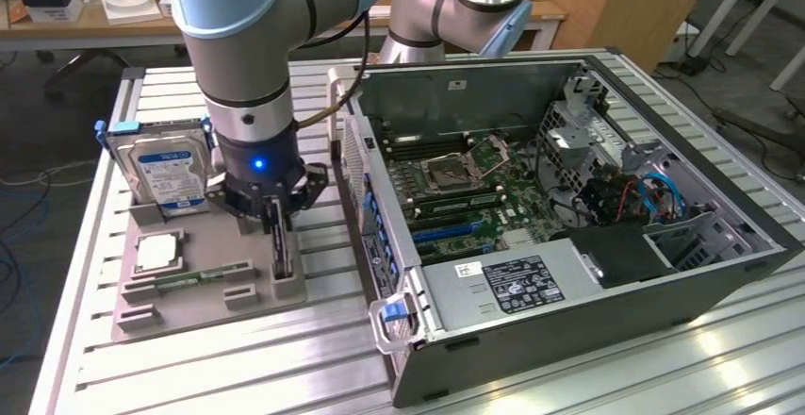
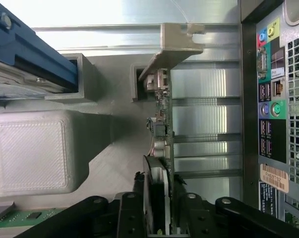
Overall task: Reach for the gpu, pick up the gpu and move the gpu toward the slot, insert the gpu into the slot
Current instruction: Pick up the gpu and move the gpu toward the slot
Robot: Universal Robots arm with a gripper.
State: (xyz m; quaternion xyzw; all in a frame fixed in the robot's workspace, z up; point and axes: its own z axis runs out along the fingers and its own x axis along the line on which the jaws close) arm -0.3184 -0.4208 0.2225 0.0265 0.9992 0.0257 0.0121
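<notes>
Wrist view, gpu [image 2: 162, 116] upright, straddled by pincer [image 2: 159, 178]

Robotics lab or workshop, grey and pale-blue jointed robot arm [image 1: 252, 38] over a ribbed silver aluminium table [image 1: 188, 368], open black desktop computer case [image 1: 604, 321] baring its green motherboard [image 1: 503, 184], grey plastic fixture tray [image 1: 188, 311] of loose computer parts, cluttered light wooden desk [image 1: 75, 26] behind
</notes>
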